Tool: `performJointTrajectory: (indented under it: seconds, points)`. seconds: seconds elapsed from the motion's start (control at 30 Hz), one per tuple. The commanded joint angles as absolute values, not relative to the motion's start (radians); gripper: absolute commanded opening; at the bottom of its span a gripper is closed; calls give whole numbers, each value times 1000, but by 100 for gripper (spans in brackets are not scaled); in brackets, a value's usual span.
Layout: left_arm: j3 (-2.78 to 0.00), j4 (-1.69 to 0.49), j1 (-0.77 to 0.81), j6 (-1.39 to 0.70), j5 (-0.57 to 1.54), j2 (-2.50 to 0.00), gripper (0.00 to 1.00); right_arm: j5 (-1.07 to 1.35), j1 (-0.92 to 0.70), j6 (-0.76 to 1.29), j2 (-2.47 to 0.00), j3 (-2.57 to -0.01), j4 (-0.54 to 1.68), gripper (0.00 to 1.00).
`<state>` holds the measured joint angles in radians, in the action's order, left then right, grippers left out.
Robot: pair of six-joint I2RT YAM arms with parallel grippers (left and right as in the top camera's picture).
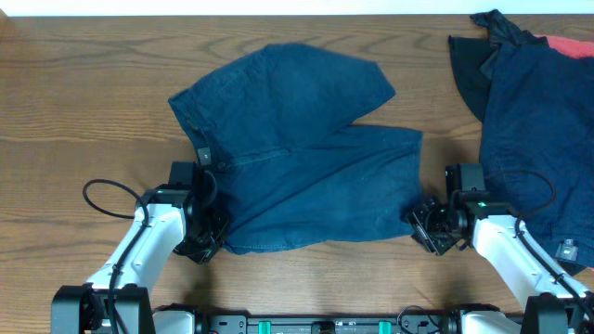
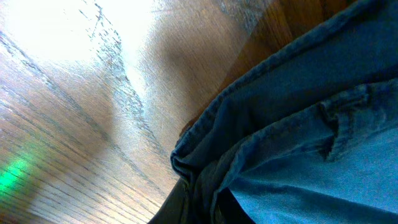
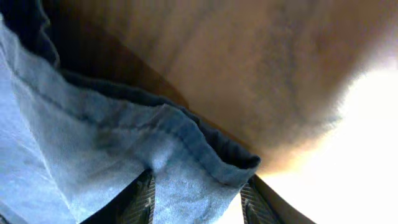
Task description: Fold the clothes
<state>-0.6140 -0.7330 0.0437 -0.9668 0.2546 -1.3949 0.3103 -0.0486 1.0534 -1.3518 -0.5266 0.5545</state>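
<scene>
Now, the dark blue denim shorts (image 1: 297,158) lie spread mid-way across the brown wooden worktop (image 1: 83,111), with the waistband to the left. The left tool (image 1: 206,239) is clamped on the near waistband corner. The right tool (image 1: 429,227) is closing on the near leg hem, cloth bunched between its fingers (image 3: 143,199).

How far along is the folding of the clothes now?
Done: no fold shows yet; the blue shorts lie spread flat, legs apart. In hand: the left gripper pinches their near edge at one end; the right gripper is closing on the other end. Left: folding them, then the pile of garments at the right.
</scene>
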Motion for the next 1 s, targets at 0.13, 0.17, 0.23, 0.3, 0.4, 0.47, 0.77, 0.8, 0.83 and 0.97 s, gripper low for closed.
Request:
performJointTrajectory:
  seconds: [0.13, 0.17, 0.23, 0.3, 0.4, 0.47, 0.77, 0.8, 0.83, 0.97]
  points:
    - [-604, -747, 45, -945, 223, -1390, 6, 118, -86, 1080, -1375, -506, 522, 1]
    - [-604, -747, 45, -934, 224, -1390, 6, 119, -86, 1079, -1375, -506, 515, 1]
    - [-604, -748, 45, -901, 224, -1389, 6, 120, -85, 1050, -1374, -508, 489, 1]
    - [-608, -757, 45, -857, 228, -1385, 6, 126, -85, 989, -1364, -517, 471, 1]
    - [-649, -829, 45, -750, 228, -1364, 6, 128, -78, 872, -1321, -574, 490, 1]
    - [-685, -882, 45, -691, 229, -1332, 6, 127, -65, 803, -1284, -641, 533, 1]
    - [-805, -1065, 61, -523, 228, -1020, 6, 96, 21, 632, -1158, -1026, 838, 1]
    - [-807, -1078, 71, -523, 231, -970, 6, 96, 29, 621, -1150, -1063, 860, 1]
    - [-807, -1090, 80, -522, 240, -928, 6, 94, 36, 613, -1142, -1093, 877, 1]
    - [-807, -1134, 123, -520, 299, -753, 6, 93, 59, 544, -1114, -1213, 934, 1]
